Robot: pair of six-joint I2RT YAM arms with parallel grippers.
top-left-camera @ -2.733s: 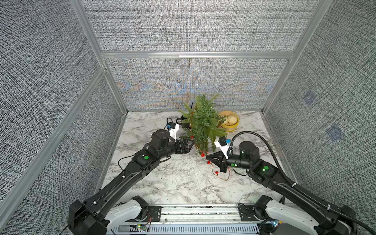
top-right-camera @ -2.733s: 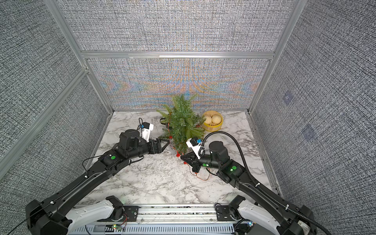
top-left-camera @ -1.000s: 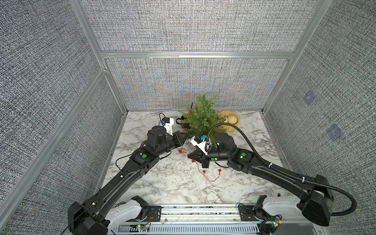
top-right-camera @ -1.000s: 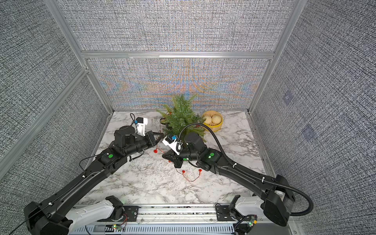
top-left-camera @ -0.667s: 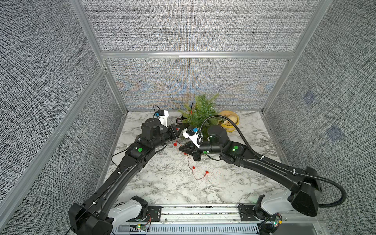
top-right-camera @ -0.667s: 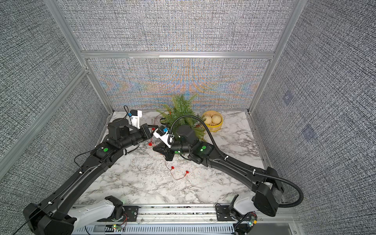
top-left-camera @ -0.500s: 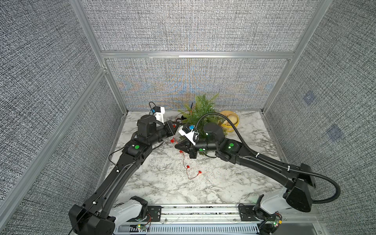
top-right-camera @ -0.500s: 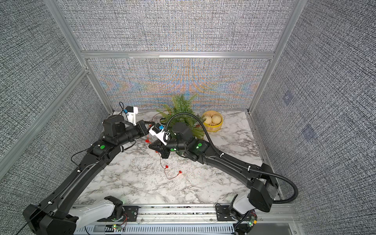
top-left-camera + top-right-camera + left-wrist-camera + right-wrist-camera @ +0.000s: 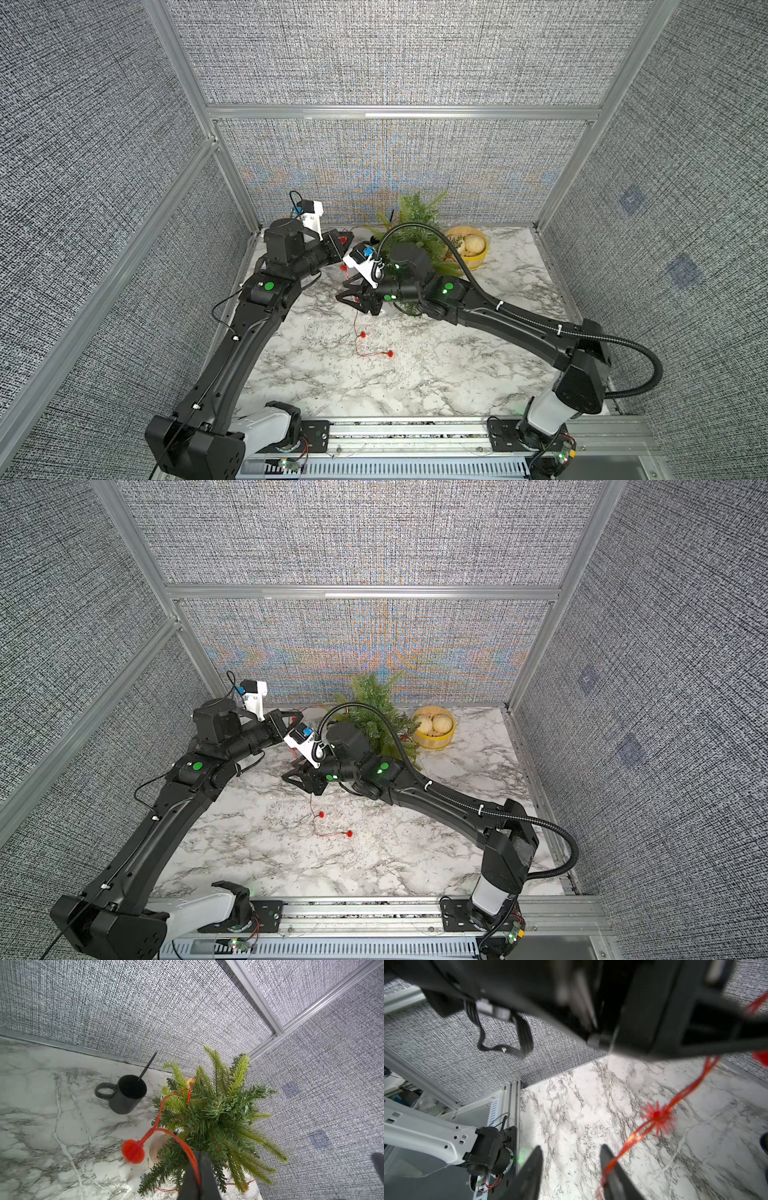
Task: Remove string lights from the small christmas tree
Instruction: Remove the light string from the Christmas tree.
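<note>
- I am counting one tree [image 9: 415,232], one string of lights [image 9: 357,332], one mug [image 9: 126,1095] and one bowl [image 9: 478,259] beside the tree.
- My left pincer [image 9: 197,1180] is clamping the lights' wire just beside the tree.
- My right pincer [image 9: 571,1147] is standing open in front of the tree, gripping nothing; the wire is running along one finger's [image 9: 618,1180] outer side.

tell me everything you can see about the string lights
The string lights are a thin red-copper wire with small red bulbs, spiky up close. Part threads through the small christmas tree; the left gripper is shut on the wire beside it, one bulb hanging off a loop. Another stretch runs past one finger of the open right gripper, and a length lies loose on the marble table with two bulbs.
</note>
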